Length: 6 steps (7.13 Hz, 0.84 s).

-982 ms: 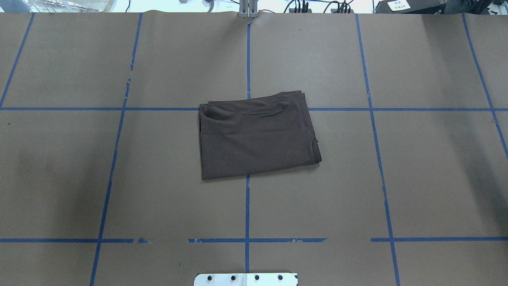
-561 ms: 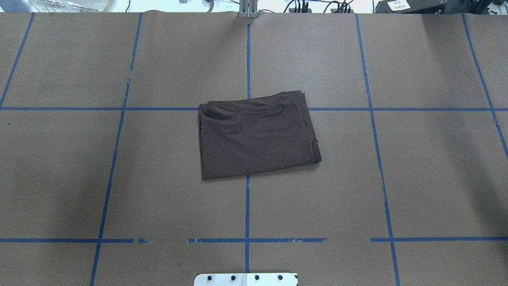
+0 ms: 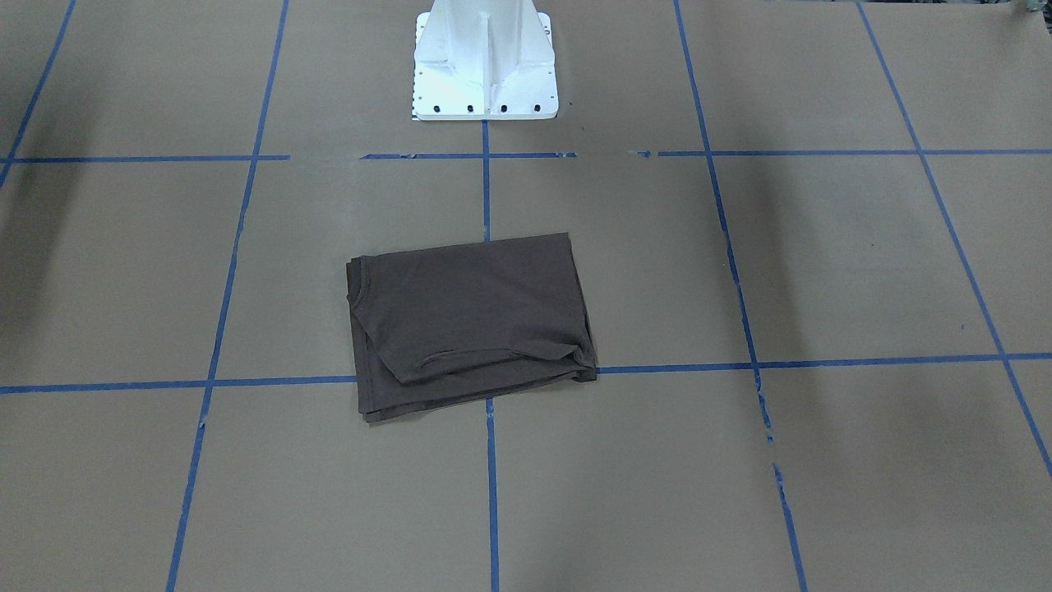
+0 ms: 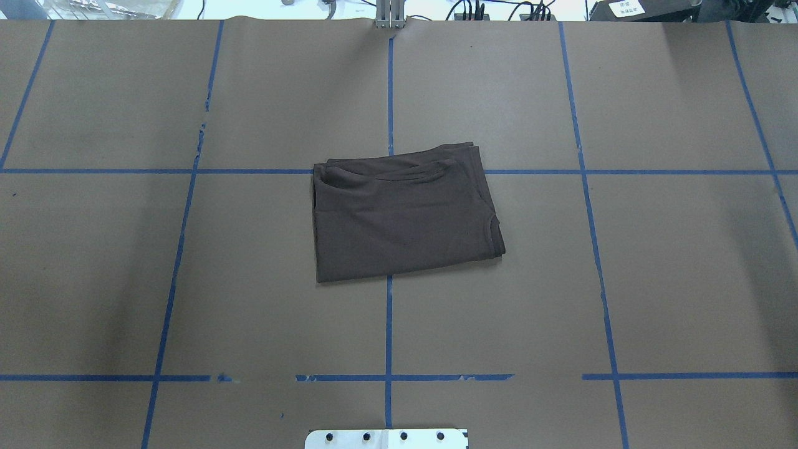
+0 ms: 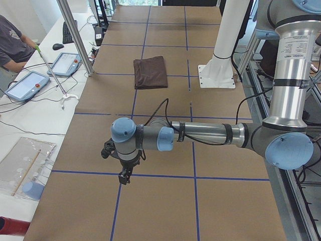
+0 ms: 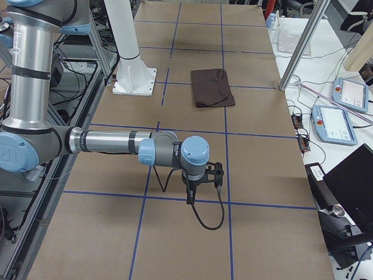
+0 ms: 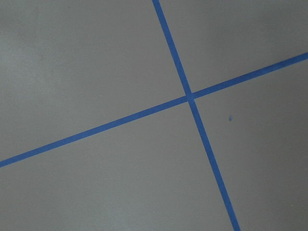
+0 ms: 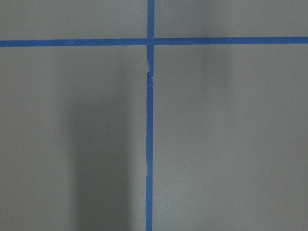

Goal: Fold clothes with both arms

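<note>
The clothes are one dark brown T-shirt (image 4: 405,215), folded into a compact rectangle at the table's middle, its ribbed collar along the far edge. It also shows in the front-facing view (image 3: 472,321) and small in both side views (image 5: 150,72) (image 6: 213,87). Neither arm touches it. My left gripper (image 5: 123,176) hangs low over bare paper far from the shirt, seen only from the left side; I cannot tell whether it is open or shut. My right gripper (image 6: 189,198), trailing a black cable, hangs the same way at the other end, and its state cannot be told either. Both wrist views show only paper and blue tape.
Brown paper with a blue tape grid (image 4: 389,324) covers the table. The white pedestal base (image 3: 485,62) stands at the robot's side. A person (image 5: 10,45) and tablet pendants (image 5: 27,84) are beside the far edge, with metal poles (image 5: 75,35) there.
The shirt lies as before. The dark shadow on the left of the table has faded a little.
</note>
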Available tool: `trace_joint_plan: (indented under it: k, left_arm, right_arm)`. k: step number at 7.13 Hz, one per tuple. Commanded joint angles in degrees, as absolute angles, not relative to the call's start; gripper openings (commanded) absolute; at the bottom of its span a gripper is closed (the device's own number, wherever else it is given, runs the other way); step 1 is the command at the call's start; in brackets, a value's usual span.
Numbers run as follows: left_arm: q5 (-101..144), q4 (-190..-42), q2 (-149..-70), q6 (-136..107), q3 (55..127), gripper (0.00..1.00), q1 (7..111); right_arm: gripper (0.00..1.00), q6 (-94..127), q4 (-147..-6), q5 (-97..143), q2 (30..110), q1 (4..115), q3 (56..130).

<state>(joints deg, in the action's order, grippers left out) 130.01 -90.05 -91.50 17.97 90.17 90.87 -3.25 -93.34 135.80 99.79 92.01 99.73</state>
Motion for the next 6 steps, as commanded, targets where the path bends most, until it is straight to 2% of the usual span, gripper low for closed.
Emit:
trace_joint_plan:
  k: [1, 6]
  left_arm:
    - [130.1, -90.2, -90.4, 12.5, 91.6, 1.00, 91.0]
    - [130.2, -90.1, -89.9, 9.2, 93.4, 1.00, 90.8]
  right_arm:
    - [1.00, -4.9, -93.3, 135.6, 100.0, 93.5, 98.6]
    - [1.00, -4.1, -93.3, 135.7, 100.3, 94.0, 98.9]
